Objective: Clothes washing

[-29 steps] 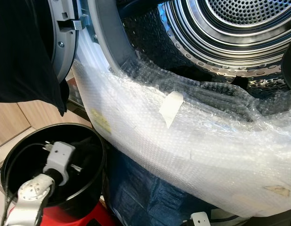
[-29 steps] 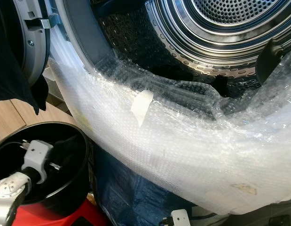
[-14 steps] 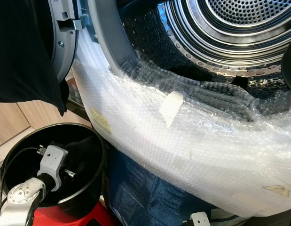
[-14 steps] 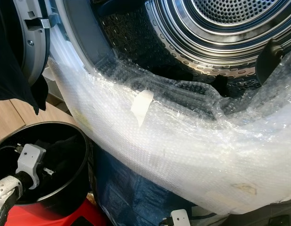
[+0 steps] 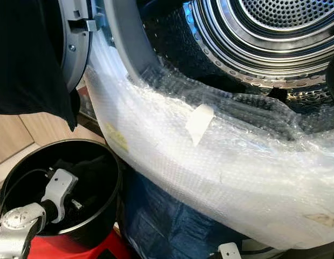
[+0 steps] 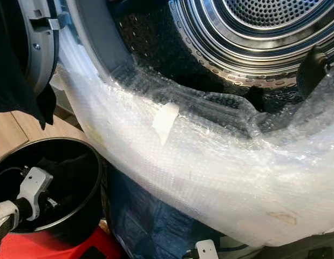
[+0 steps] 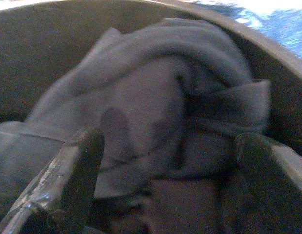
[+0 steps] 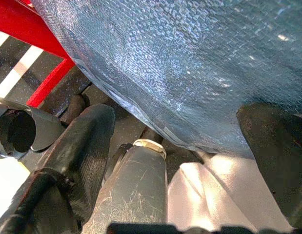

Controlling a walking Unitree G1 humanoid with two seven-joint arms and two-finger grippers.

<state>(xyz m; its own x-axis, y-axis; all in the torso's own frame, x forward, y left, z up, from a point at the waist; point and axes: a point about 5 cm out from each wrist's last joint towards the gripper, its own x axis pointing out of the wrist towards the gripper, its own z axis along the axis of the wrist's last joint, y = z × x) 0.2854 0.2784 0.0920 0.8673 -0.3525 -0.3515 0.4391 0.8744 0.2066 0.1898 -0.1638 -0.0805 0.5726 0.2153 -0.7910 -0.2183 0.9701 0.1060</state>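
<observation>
The left end effector [image 7: 165, 161] hung inside the black bucket [image 5: 102, 216] at near left, fingers spread wide just above the dark grey garment [image 7: 155, 92] bunched at its bottom. The right end effector [image 8: 175, 146] stood wide beside blue fabric [image 8: 190, 63].

Washing machines: 1, its drum [image 5: 280, 32] in the upper right of the left eye view
Machine doors: 1, grey door [image 5: 77, 48] at the upper left
Bubble wrap sheets: 1, bubble wrap [image 5: 237, 172] across the middle and right
Tape pieces on the wrap: 3, white tape [image 5: 199, 123] at centre, a yellowish patch [image 5: 117, 141] to its lower left, a tan patch [image 5: 320, 219] at the lower right
Black buckets: 1, bucket [image 5: 104, 213] at the lower left
Grey garments in the bucket: 1, grey cloth [image 7: 155, 107]
Black hanging garments: 1, black garment [image 5: 26, 59] at the upper left
Blue tarps: 1, blue tarp [image 5: 161, 226] at the bottom centre
Grippers: 2, left gripper [image 7: 165, 151] with 2 fingers spread apart; right gripper [image 8: 190, 146] with 2 fingers spread apart
</observation>
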